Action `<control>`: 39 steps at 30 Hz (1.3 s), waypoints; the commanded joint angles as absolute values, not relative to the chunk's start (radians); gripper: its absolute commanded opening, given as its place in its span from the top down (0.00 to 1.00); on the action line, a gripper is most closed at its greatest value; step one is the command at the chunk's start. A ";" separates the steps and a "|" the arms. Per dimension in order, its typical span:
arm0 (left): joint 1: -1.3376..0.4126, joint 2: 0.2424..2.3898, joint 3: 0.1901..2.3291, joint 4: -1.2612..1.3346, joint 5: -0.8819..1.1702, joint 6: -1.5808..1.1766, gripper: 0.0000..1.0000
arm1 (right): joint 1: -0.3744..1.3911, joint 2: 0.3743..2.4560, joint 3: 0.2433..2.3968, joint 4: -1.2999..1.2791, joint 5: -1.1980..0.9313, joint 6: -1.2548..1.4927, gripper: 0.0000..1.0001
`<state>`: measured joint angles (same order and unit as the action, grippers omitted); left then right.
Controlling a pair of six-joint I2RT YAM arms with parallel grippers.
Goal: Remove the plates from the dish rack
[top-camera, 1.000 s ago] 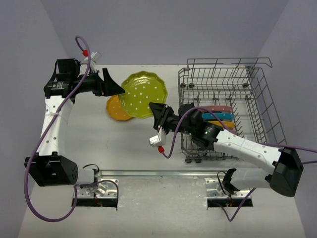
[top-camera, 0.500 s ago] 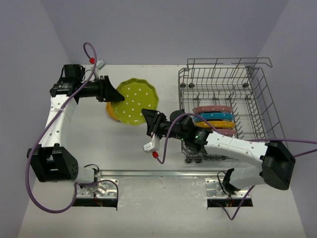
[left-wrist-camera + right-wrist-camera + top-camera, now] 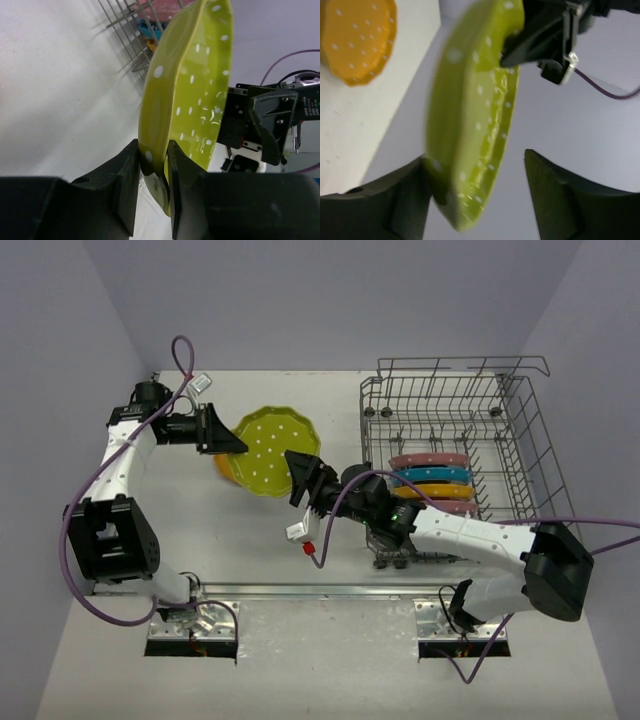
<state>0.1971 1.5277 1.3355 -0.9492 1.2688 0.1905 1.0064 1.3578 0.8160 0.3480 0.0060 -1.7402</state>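
Since earlier, left gripper [image 3: 152, 155] closes onto rim of lime green dotted scalloped plate [image 3: 272, 448]; right gripper [image 3: 475, 165] lets go, jaws apart astride opposite rim. Plate hangs tilted, partly over orange dotted plate [image 3: 224, 470], left of grey wire dish rack [image 3: 460, 400].

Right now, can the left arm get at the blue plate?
Probably not: the left gripper is shut on the lime green plate, and the right arm lies across the way to the blue plate.
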 commanded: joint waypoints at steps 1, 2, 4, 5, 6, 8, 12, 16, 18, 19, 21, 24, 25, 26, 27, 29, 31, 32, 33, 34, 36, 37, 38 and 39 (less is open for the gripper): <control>0.280 1.589 1.361 -0.961 1.387 0.260 1.00 | 1.004 1.351 0.887 0.500 0.093 -1.733 0.20; 0.298 1.601 1.369 -0.957 1.387 0.255 1.00 | 1.003 1.354 0.884 0.500 0.102 -1.733 0.16; 0.339 1.622 1.385 -0.927 1.388 0.228 1.00 | 1.003 1.360 0.875 0.499 0.121 -1.734 0.11; 0.355 1.633 1.383 -0.900 1.386 0.205 1.00 | 1.002 1.364 0.871 0.499 0.127 -1.737 0.07; 0.374 1.639 1.380 -0.854 1.378 0.166 1.00 | 1.002 1.367 0.870 0.499 0.138 -1.738 0.03; 0.399 1.649 1.368 -0.754 1.348 0.087 1.00 | 0.999 1.376 0.872 0.497 0.153 -1.737 0.01; 0.410 1.663 1.345 -0.597 1.196 -0.020 1.00 | 0.996 1.383 0.914 0.454 0.191 -1.680 0.01; 0.410 1.692 1.329 -0.466 1.047 -0.097 1.00 | 0.985 1.371 0.991 0.340 0.250 -1.570 0.01; 0.409 1.719 1.338 -0.435 1.002 -0.112 1.00 | 0.969 1.363 1.040 0.261 0.277 -1.503 0.01; 0.408 1.745 1.343 -0.426 0.982 -0.116 1.00 | 0.960 1.359 1.057 0.230 0.285 -1.477 0.01; 0.410 1.781 1.358 -0.415 0.963 -0.121 1.00 | 0.938 1.348 1.092 0.175 0.298 -1.429 0.01; 0.407 1.829 1.381 -0.396 0.962 -0.131 1.00 | 0.887 1.318 1.119 0.108 0.309 -1.369 0.01; 0.403 1.849 1.388 -0.391 0.962 -0.132 1.00 | 0.865 1.312 1.123 0.094 0.311 -1.355 0.01; 0.402 1.862 1.392 -0.386 0.962 -0.133 1.00 | 0.852 1.303 1.126 0.081 0.311 -1.337 0.01; 0.397 1.882 1.396 -0.383 0.963 -0.133 1.00 | 0.841 1.290 1.132 0.052 0.311 -1.311 0.01; 0.386 1.904 1.407 -0.371 0.963 -0.138 1.00 | 0.810 1.276 1.146 0.012 0.313 -1.262 0.01; 0.371 1.926 1.414 -0.359 0.958 -0.141 1.00 | 0.783 1.261 1.164 -0.030 0.316 -1.214 0.01; 0.362 1.935 1.415 -0.351 0.953 -0.144 1.00 | 0.770 1.254 1.177 -0.048 0.317 -1.192 0.01; 0.353 1.942 1.416 -0.344 0.947 -0.146 1.00 | 0.759 1.248 1.186 -0.064 0.317 -1.173 0.01; 0.346 1.948 1.417 -0.340 0.941 -0.147 1.00 | 0.750 1.243 1.191 -0.086 0.315 -1.145 0.01; 0.322 1.956 1.416 -0.331 0.918 -0.148 1.00 | 0.719 1.230 1.209 -0.130 0.306 -1.094 0.01; 0.311 1.958 1.416 -0.328 0.907 -0.149 1.00 | 0.705 1.228 1.210 -0.135 0.303 -1.088 0.01; 0.296 1.962 1.416 -0.325 0.887 -0.149 1.00 | 0.683 1.218 1.217 -0.161 0.297 -1.062 0.01; 0.288 1.964 1.416 -0.323 0.871 -0.151 0.99 | 0.670 1.213 1.227 -0.187 0.292 -1.037 0.01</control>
